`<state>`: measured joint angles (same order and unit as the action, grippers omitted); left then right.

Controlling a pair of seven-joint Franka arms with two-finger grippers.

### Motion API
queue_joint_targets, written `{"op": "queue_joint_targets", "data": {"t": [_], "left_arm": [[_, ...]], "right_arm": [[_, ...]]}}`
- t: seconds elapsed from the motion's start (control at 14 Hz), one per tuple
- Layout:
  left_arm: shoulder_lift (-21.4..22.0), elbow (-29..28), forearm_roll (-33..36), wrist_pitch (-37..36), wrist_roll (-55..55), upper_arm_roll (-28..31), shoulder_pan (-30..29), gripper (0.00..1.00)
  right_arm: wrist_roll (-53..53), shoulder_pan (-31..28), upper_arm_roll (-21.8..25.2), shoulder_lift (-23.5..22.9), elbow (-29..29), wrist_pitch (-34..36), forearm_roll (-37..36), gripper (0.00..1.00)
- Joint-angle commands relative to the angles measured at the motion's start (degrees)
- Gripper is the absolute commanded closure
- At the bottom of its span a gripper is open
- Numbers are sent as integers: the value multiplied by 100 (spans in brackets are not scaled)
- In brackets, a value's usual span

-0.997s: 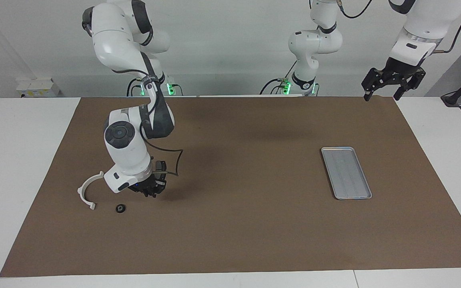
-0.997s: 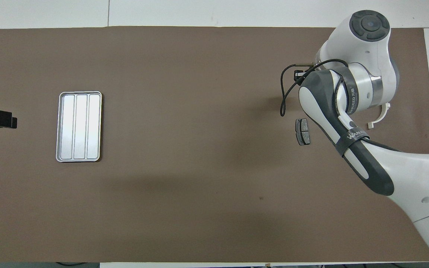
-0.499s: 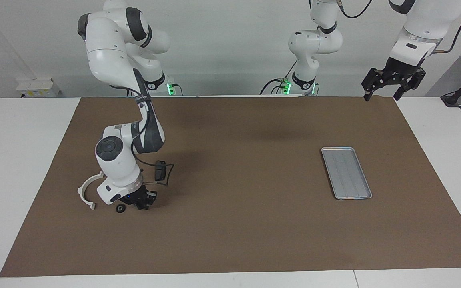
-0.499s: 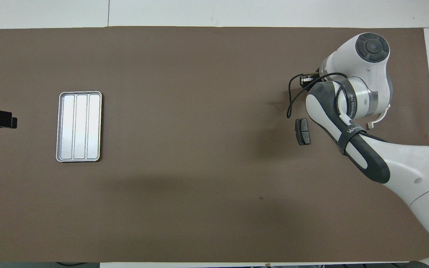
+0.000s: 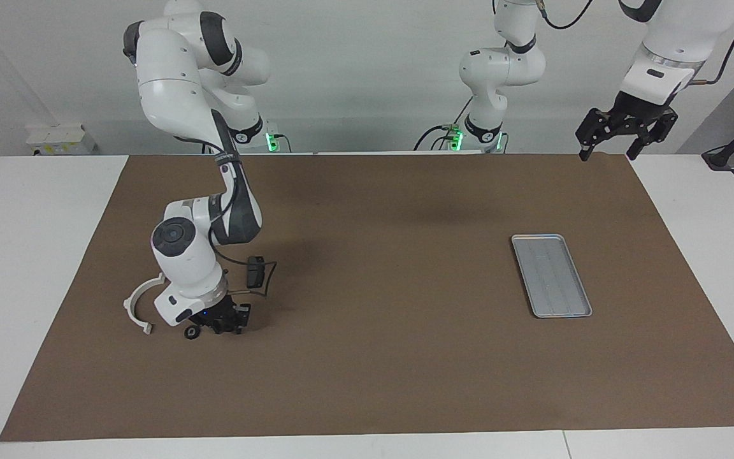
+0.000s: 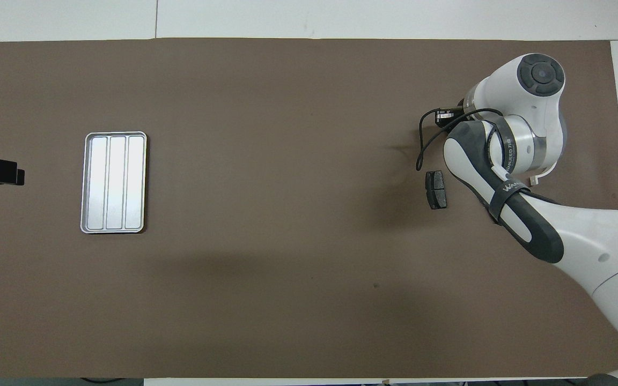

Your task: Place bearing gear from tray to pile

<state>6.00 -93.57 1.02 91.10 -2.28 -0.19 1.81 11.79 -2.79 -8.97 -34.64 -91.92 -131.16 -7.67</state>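
1. The bearing gear (image 5: 192, 332) lies on the tabletop (image 5: 373, 370), not in the tray (image 5: 552, 275). In the facing view it sits at about 3 o'clock from the near tip of the white bracket (image 5: 132, 305), just beside it. We judge the placing is all but done.
2. The right gripper (image 5: 227, 323) hangs low over the tabletop with the gear at its 8 o'clock, close by. Its jaws are partly spread and opening; we cannot tell whether they touch the gear.
3. The left gripper (image 5: 609, 152) waits over the tabletop's edge at the robots' end, at about 1 o'clock from the tray, with its jaws released and holding nothing. It is parked there, we think, to keep clear.
4. The gear looks round and flat on its face, bore upward as far as we can see, so it has no long axis.
5. In the overhead view the tray (image 6: 113, 183) and a brake pad (image 6: 436, 189) both run 12 to 6 o'clock. The bracket's arc opens toward 4 o'clock in the facing view, toward the gear.
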Motion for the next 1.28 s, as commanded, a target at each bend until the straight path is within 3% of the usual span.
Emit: {"op": "queue_joint_targets", "data": {"t": [0.0, 0.71, 0.93, 1.21], "left_arm": [[209, -214, -75, -31, -44, -43, -67, 0], [209, -214, -75, -22, -44, -43, -67, 0], [209, -214, -75, -31, -44, -43, -67, 0], [209, -214, -75, -31, -44, -43, -67, 0]], "right_arm": [[-80, -55, -61, 246, -133, 46, 81, 0], [-150, -11, -61, 888, -133, 477, 81, 0], [-159, 6, -61, 1466, -116, 1292, 98, 0], [-142, 103, -52, 2644, -142, 2802, 440, 0]]}}
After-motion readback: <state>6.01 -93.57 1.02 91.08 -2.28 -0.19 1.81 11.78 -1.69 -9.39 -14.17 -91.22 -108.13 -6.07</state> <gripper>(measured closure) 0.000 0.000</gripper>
